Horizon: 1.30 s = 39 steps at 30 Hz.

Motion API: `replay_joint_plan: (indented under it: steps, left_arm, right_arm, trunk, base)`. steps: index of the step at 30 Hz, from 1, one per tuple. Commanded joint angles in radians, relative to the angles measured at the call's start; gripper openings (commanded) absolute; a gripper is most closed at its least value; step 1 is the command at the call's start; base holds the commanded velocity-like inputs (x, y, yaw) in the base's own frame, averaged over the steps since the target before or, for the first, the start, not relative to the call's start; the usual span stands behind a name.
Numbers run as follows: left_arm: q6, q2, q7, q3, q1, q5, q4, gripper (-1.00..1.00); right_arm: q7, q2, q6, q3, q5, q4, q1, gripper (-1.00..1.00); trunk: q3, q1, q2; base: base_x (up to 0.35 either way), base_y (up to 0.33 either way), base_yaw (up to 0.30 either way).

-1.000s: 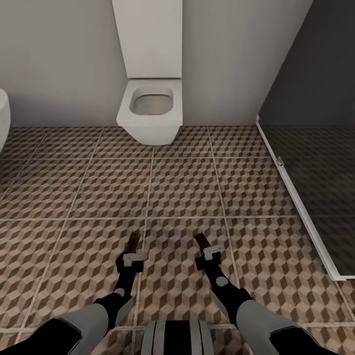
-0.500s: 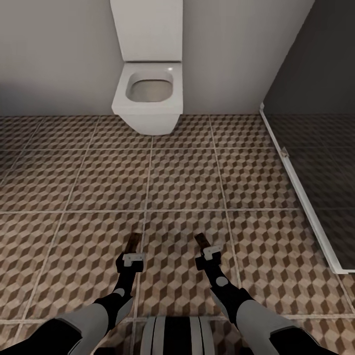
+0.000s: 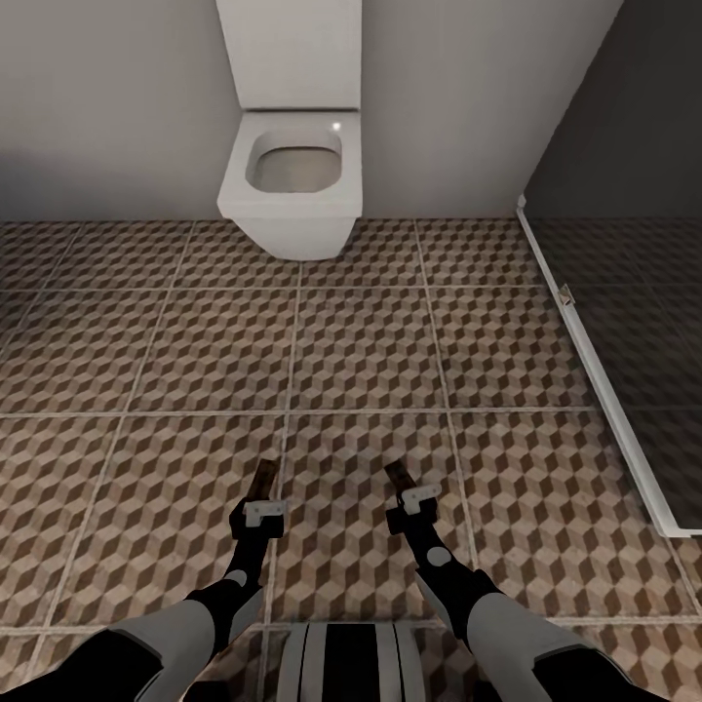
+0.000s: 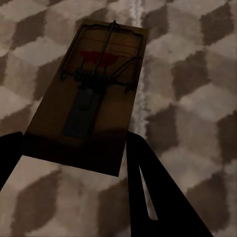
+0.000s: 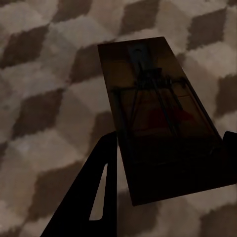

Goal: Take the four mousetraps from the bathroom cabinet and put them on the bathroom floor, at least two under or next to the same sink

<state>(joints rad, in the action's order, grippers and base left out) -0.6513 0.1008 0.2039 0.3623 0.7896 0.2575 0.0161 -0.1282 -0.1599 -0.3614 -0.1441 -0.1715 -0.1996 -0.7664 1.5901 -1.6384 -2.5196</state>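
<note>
My left gripper (image 3: 263, 497) is shut on a mousetrap (image 3: 263, 479), a brown wooden board sticking forward from its fingers above the bathroom floor (image 3: 361, 341). The left wrist view shows that mousetrap (image 4: 94, 94) close up, with dark wire parts and a red bit, clamped at its near end between the dark fingers (image 4: 158, 197). My right gripper (image 3: 408, 495) is shut on a second mousetrap (image 3: 397, 475). In the right wrist view this mousetrap (image 5: 158, 113) lies between the fingers (image 5: 94, 197), over the cube-patterned tiles. The cabinet and sink are out of view.
A white toilet (image 3: 292, 185) stands against the grey wall straight ahead. A dark glass-walled shower (image 3: 624, 292) with a white sill (image 3: 604, 390) runs along the right side. Open tiled floor lies between me and the toilet.
The whole view has shifted: the toilet sits higher and slightly left in the picture and the white object at the far left edge has left the view. Both grippers still hold their mousetraps.
</note>
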Motion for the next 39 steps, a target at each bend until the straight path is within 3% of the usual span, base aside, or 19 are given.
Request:
replay_joint_plan:
  steps: [1,6,9,11,13,14,15,17,20,23,28,30,32,35,37,39]
  left_arm:
    - [-0.001,0.000,0.010,0.009,0.000,0.002,0.000,-1.00]
    - [0.005,0.002,0.013,0.005,0.000,0.002,0.011,-1.00]
    - [0.032,0.005,0.017,0.002,0.000,0.002,0.078,-1.00]
    - [0.111,0.004,0.018,0.002,0.000,0.002,0.160,-1.00]
    - [0.305,-0.005,0.018,0.001,0.000,0.002,0.314,-1.00]
    - [0.362,-0.010,0.018,0.000,0.000,0.002,0.356,-1.00]
    - [0.476,-0.020,0.017,0.000,0.000,0.002,0.438,-1.00]
    - [0.624,-0.030,0.017,-0.002,0.000,0.002,0.549,-1.00]
    - [0.769,-0.037,0.017,-0.006,0.003,0.002,0.672,-1.00]
    - [0.832,-0.038,0.019,-0.008,0.010,0.002,0.733,-1.00]
    - [1.061,-0.037,0.056,-0.021,0.064,0.002,0.814,-1.00]
    - [1.081,-0.037,0.064,-0.022,0.074,0.002,0.803,-1.00]
    - [1.055,-0.039,0.068,-0.021,0.078,0.001,0.771,-1.00]
    - [0.905,-0.045,0.071,-0.015,0.082,0.000,0.697,-1.00]
    - [0.746,-0.055,0.071,-0.012,0.083,0.000,0.625,-1.00]
    - [0.639,-0.059,0.072,-0.009,0.083,0.000,0.559,-1.00]
  right_arm:
    - [-0.012,0.000,-0.001,-0.005,-0.009,0.000,-0.001,-1.00]
    - [-0.013,-0.003,0.003,-0.002,-0.009,-0.006,-0.001,-1.00]
    - [-0.021,-0.004,0.019,0.000,-0.011,-0.051,-0.001,-1.00]
    - [-0.028,-0.006,0.054,0.000,-0.011,-0.108,-0.001,-1.00]
    - [-0.035,-0.007,0.147,0.000,-0.012,-0.192,-0.001,-1.00]
    - [-0.035,-0.007,0.173,0.000,-0.012,-0.213,-0.001,-1.00]
    - [-0.037,-0.007,0.222,0.000,-0.012,-0.253,-0.001,-1.00]
    - [-0.038,-0.007,0.275,0.000,-0.012,-0.305,-0.001,-1.00]
    - [-0.039,-0.007,0.318,0.000,-0.013,-0.354,-0.004,-1.00]
    - [-0.039,-0.008,0.341,0.000,-0.014,-0.369,-0.010,-1.00]
    - [-0.039,-0.011,0.431,0.000,-0.011,-0.367,-0.071,-1.00]
    - [-0.038,-0.012,0.439,-0.001,-0.010,-0.354,-0.085,-1.00]
    - [-0.035,-0.011,0.437,-0.001,-0.009,-0.333,-0.091,-1.00]
    - [-0.031,-0.010,0.387,-0.002,-0.007,-0.265,-0.096,-1.00]
    - [-0.030,-0.010,0.306,-0.002,-0.007,-0.196,-0.098,-1.00]
    - [-0.030,-0.010,0.256,-0.002,-0.006,-0.158,-0.098,-1.00]
  trunk:
    - [0.000,0.000,0.000]
    - [0.000,0.000,0.000]
    - [0.000,0.000,0.000]
    - [0.000,0.000,0.000]
    - [0.000,0.000,0.000]
    - [0.000,0.000,0.000]
    - [0.000,0.000,0.000]
    - [0.000,0.000,0.000]
    - [0.000,0.000,0.000]
    - [0.000,0.000,0.000]
    - [0.000,0.000,0.000]
    - [0.000,0.000,0.000]
    - [0.000,0.000,0.000]
    - [0.000,0.000,0.000]
    - [0.000,0.000,0.000]
    - [0.000,0.000,0.000]
  base:
    - [0.000,0.000,0.000]
    - [0.000,0.000,0.000]
    - [0.000,0.000,0.000]
    - [0.000,0.000,0.000]
    - [0.000,0.000,0.000]
    - [0.000,0.000,0.000]
    - [0.000,0.000,0.000]
    - [0.000,0.000,0.000]
    - [0.000,0.000,0.000]
    - [0.000,0.000,0.000]
    - [0.000,0.000,0.000]
    - [0.000,0.000,0.000]
    - [0.000,0.000,0.000]
    - [0.000,0.000,0.000]
    - [0.000,0.000,0.000]
    - [0.000,0.000,0.000]
